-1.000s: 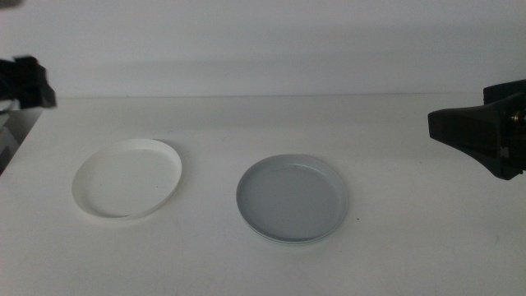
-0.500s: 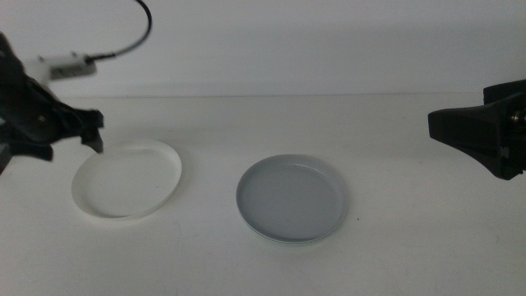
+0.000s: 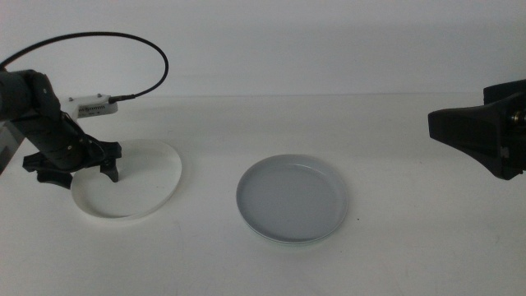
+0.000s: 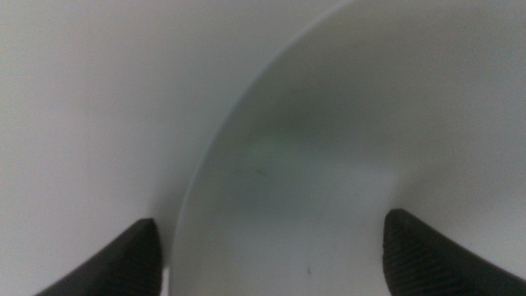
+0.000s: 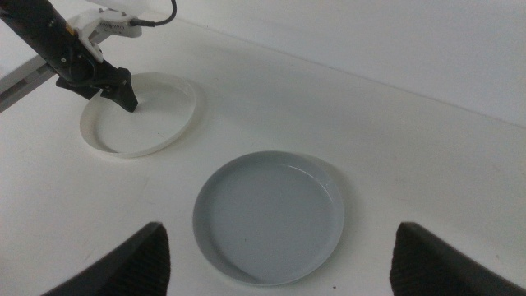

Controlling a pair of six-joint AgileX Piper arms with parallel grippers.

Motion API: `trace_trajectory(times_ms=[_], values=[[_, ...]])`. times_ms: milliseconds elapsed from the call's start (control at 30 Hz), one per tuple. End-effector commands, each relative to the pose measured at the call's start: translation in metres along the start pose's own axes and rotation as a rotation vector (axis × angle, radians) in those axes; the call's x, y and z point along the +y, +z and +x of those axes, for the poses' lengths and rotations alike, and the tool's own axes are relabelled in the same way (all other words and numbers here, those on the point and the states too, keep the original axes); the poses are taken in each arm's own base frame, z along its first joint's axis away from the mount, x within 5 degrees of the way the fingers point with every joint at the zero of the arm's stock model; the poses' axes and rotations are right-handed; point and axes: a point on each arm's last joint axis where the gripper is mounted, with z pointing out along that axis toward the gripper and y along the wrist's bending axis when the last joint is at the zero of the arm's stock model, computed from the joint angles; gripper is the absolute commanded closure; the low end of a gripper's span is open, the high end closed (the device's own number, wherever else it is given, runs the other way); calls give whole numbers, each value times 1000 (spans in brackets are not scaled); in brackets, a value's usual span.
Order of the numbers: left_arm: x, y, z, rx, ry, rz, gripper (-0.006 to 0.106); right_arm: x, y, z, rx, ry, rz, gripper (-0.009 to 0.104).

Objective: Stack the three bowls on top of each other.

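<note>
The left end effector (image 3: pixel 78 171) is observed directly over the far-left rim of the white bowl (image 3: pixel 136 191), jaws spread astride it, one outside and one inside, while the right end effector (image 3: pixel 477 136) waits, spread, beyond the grey bowl (image 3: pixel 292 197).

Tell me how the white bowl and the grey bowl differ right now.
The white bowl sits toward the table's left; the grey bowl sits near the middle. The left gripper straddles the white bowl's rim with open jaws; nothing is at the grey bowl, and the right gripper waits off to the right. A pale green rim peeks from under the grey bowl, none under the white. Both are shallow, round and low-rimmed.
</note>
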Motion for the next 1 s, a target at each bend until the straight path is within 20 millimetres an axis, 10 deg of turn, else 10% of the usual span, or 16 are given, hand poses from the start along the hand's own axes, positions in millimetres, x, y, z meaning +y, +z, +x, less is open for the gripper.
trace_trajectory(times_ms=[0,233,400,733,967], values=[[-3,-25,-15,-118,-3,12,18,0,-8,-13,-92,-8,22,16],[-2,-19,-18,-143,-5,10,54,0,-8,-13,-92,-8,22,16],[-2,-23,-19,-158,-3,10,100,0,-8,-13,-92,-8,22,16],[-24,-121,-9,-277,20,70,100,0,-8,-13,-92,-8,22,16],[-116,-151,14,-303,170,207,101,0,-8,-13,-92,-8,22,16]])
